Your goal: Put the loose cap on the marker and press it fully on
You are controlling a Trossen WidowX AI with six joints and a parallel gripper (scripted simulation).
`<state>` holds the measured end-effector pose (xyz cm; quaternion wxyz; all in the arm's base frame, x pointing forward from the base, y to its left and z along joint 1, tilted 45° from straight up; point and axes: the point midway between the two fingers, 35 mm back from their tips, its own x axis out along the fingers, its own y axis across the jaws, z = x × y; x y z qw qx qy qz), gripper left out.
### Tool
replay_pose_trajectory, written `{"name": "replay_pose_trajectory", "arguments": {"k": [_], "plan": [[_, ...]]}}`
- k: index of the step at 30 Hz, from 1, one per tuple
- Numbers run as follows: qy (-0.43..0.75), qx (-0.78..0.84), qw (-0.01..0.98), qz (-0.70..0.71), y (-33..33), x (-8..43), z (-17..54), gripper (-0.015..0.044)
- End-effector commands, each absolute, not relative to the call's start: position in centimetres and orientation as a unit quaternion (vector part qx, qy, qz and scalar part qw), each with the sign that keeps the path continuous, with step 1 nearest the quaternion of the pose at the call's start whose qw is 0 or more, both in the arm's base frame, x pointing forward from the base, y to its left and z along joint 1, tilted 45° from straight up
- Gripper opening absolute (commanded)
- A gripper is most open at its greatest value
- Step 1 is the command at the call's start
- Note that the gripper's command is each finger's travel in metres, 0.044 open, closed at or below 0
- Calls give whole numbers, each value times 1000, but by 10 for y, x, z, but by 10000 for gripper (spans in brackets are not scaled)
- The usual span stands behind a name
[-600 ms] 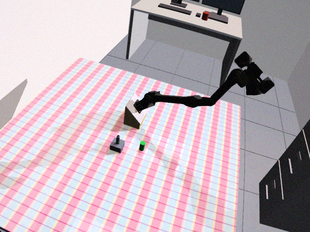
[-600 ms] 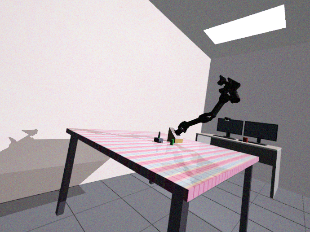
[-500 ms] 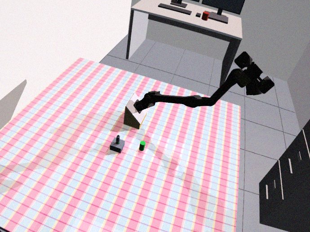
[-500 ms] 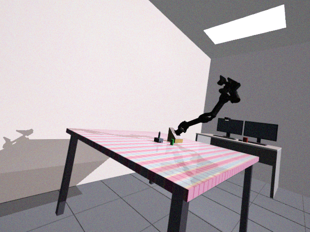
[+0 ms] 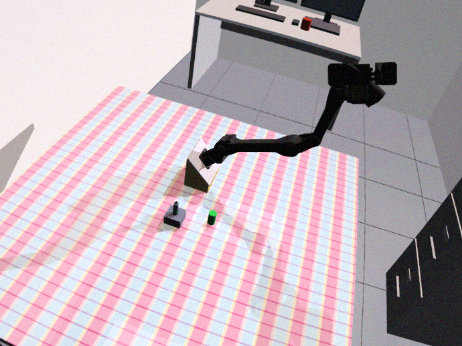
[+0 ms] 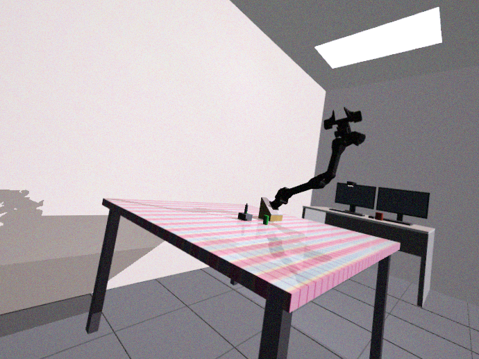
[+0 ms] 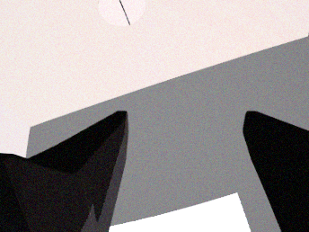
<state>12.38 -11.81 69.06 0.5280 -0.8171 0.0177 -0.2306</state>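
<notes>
The dark marker (image 5: 175,207) (image 6: 246,208) stands upright in the grey holder block (image 5: 172,220) (image 6: 244,216), its tip bare. The green cap (image 5: 212,217) (image 6: 266,219) stands upright on the table, apart from the block and to its right in the top and exterior views. My gripper (image 6: 339,110) (image 7: 187,121) is raised high and far from both, beyond the table's back right edge in the top view. Its fingers point upward and stand open with nothing between them. Marker and cap are outside the wrist view.
The arm's base sits on a wedge-shaped block (image 5: 195,175) (image 6: 275,217) behind the marker and cap. The table (image 5: 215,284) has a checked pink and blue top. A desk (image 5: 238,23) with two monitors and a red mug stands behind; a dark cabinet (image 5: 427,292) stands at right.
</notes>
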Motion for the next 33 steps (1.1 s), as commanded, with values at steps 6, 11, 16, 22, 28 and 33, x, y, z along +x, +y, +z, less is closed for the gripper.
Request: {"name": "replay_pose_trajectory", "arguments": {"k": [6, 11, 16, 22, 28, 33], "plan": [[-47, -663, 715, -219, -186, 148, 656, 247], [-54, -553, 809, -192, -214, 169, 626, 247], [-45, -387, 909, -146, -240, 205, 574, 247], [6, -149, 986, -77, -249, 258, 492, 247], [98, 85, 992, -9, -221, 304, 405, 247], [203, 258, 944, 30, -177, 327, 332, 247]]}}
